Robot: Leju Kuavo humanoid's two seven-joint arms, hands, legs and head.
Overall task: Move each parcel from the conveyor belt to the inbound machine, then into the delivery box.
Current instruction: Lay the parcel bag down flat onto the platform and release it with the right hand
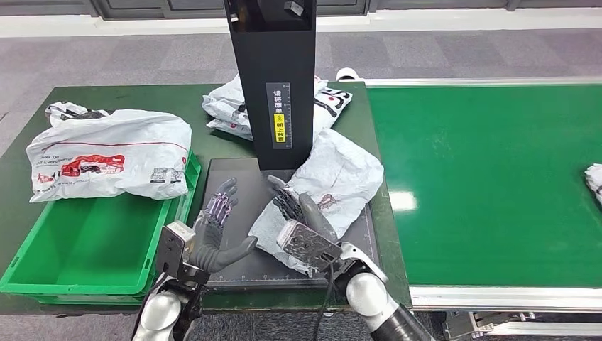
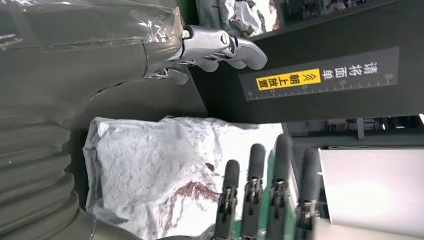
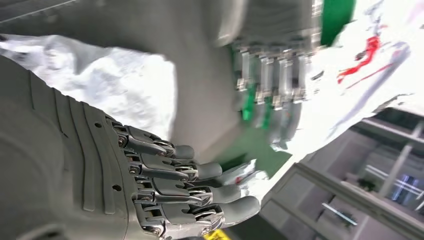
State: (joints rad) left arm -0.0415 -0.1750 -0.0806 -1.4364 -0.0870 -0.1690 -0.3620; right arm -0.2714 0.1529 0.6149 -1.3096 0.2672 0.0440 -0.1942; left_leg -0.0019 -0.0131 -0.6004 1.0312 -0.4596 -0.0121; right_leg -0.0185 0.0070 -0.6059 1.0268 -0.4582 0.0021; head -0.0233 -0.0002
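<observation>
From my remote station, I see the crumpled white parcel (image 1: 326,186) lying on the inbound machine's dark scan plate (image 1: 234,177), at the foot of its black column (image 1: 273,71), half over the plate's edge nearest the conveyor belt (image 1: 490,177). My right hand (image 1: 304,222) hovers above the parcel with fingers stretched and parted, touching nothing, as far as I can judge. My left hand (image 1: 213,231) hovers over the bare plate beside the parcel, fingers spread, holding nothing. The green delivery box (image 1: 92,245) sits just beside the plate, away from the belt, with a bagged parcel (image 1: 110,162) draped over its far rim. More bags (image 1: 227,106) lie behind the column. One further parcel (image 1: 595,181) waits on the belt. The desk (image 1: 199,96) is dark green; grey carpet runs beyond.
</observation>
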